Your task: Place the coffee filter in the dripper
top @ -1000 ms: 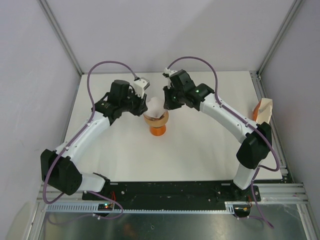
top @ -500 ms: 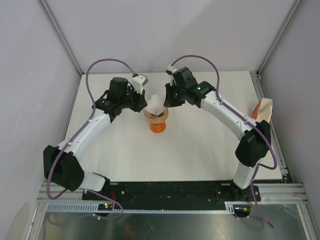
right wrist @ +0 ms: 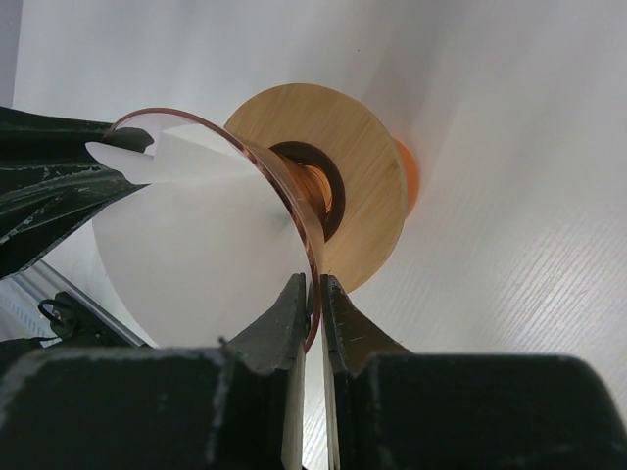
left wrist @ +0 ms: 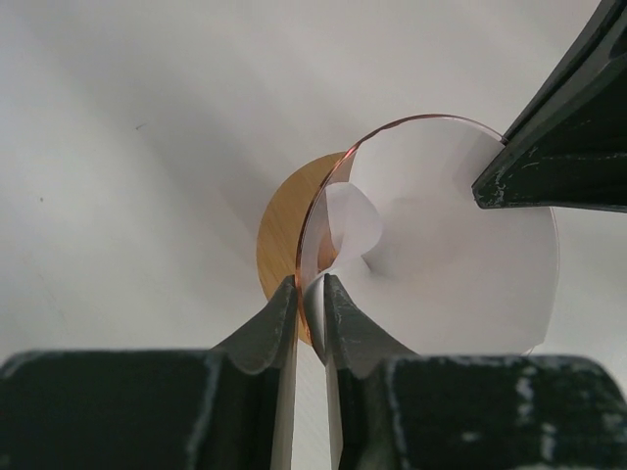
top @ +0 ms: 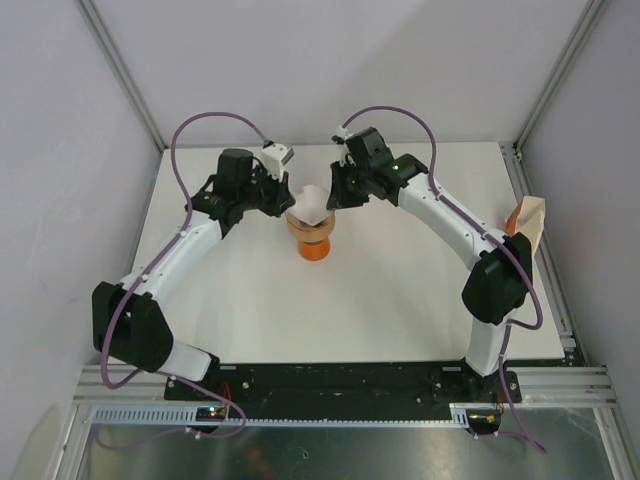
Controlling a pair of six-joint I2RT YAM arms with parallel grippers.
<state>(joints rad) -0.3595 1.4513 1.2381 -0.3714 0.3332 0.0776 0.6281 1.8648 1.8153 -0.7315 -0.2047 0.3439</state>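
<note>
The dripper, a clear pinkish funnel, sits on the tan ring of the orange stand at mid-table. The white coffee filter lies inside it, its paper filling the cone in both the left wrist view and the right wrist view. My left gripper is shut on the dripper's left rim with the filter's edge pinched in. My right gripper is shut on the dripper's opposite rim. In the top view the left gripper and right gripper flank the dripper.
A tan and orange object stands at the table's right edge. Metal frame posts rise at the back corners. Purple cables arch over both arms.
Both grippers, with the dripper, filter and stand between them, have shifted slightly toward the back of the table. The left gripper has closed a little further; the right grip is unchanged.
</note>
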